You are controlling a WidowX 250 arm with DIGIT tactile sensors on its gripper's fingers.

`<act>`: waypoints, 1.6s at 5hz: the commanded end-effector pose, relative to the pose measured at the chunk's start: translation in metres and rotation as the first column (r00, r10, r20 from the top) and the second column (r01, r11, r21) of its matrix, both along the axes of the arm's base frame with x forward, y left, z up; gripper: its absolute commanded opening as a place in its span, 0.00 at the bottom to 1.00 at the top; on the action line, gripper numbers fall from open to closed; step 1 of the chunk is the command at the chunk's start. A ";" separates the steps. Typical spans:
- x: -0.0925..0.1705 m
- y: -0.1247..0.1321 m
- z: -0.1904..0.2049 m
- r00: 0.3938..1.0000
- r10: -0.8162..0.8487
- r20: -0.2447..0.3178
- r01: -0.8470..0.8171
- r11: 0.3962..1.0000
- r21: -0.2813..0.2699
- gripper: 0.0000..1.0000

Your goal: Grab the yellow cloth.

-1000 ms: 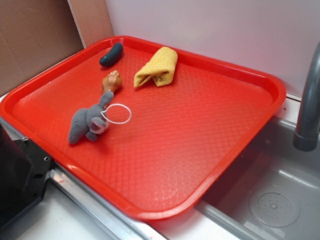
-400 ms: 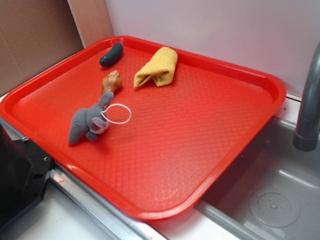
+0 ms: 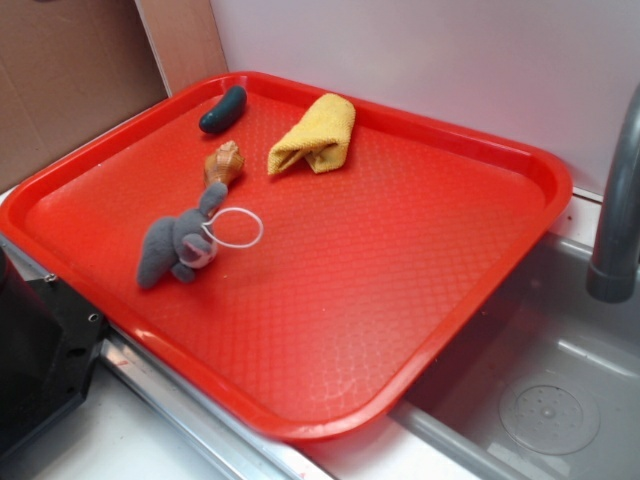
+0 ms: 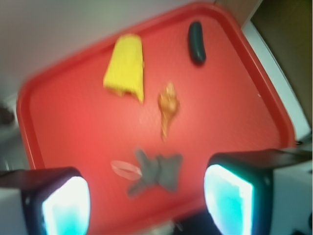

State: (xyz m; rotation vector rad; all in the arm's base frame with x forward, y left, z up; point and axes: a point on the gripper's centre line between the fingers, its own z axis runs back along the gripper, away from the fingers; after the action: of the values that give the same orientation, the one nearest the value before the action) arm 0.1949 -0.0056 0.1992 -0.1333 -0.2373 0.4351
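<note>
1. The yellow cloth [image 3: 313, 134] is mustard-coloured terry, folded into a rough wedge with one thicker rolled edge; in the blurred wrist view [image 4: 125, 68] it shows as a flat yellow trapezoid.
2. It lies at the far side of the red tray [image 3: 420, 330], near the rim by the white wall, apart from everything else.
3. Near it are a dark green pickle-shaped toy [image 3: 222, 109], a tan shell-like piece [image 3: 225, 161] and a grey plush toy [image 3: 178, 243] with a white loop.
4. The gripper [image 4: 146, 196] hangs high over the tray's near edge, fingers [image 4: 66, 205] spread wide, holding nothing.
5. A grey faucet [image 3: 618, 200] stands beside the sink [image 3: 560, 400].
</note>
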 end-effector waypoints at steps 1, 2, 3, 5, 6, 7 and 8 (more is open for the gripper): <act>0.068 0.036 -0.039 0.978 0.150 0.144 -0.164 0.982 0.089 1.00; 0.081 0.041 -0.064 0.973 0.181 0.141 -0.194 0.977 0.090 1.00; 0.099 0.047 -0.087 0.972 0.191 0.138 -0.208 0.970 0.129 1.00; 0.133 0.042 -0.139 0.987 0.135 0.086 -0.147 0.976 0.160 1.00; 0.145 0.035 -0.153 0.992 0.110 0.061 -0.119 0.978 0.170 1.00; 0.148 0.029 -0.164 0.994 0.100 0.041 -0.106 0.976 0.190 1.00; 0.146 0.026 -0.167 0.995 0.092 0.028 -0.096 0.970 0.222 0.00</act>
State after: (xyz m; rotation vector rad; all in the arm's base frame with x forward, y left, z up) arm 0.3343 -0.0144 0.0214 -0.1315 -0.1994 0.7708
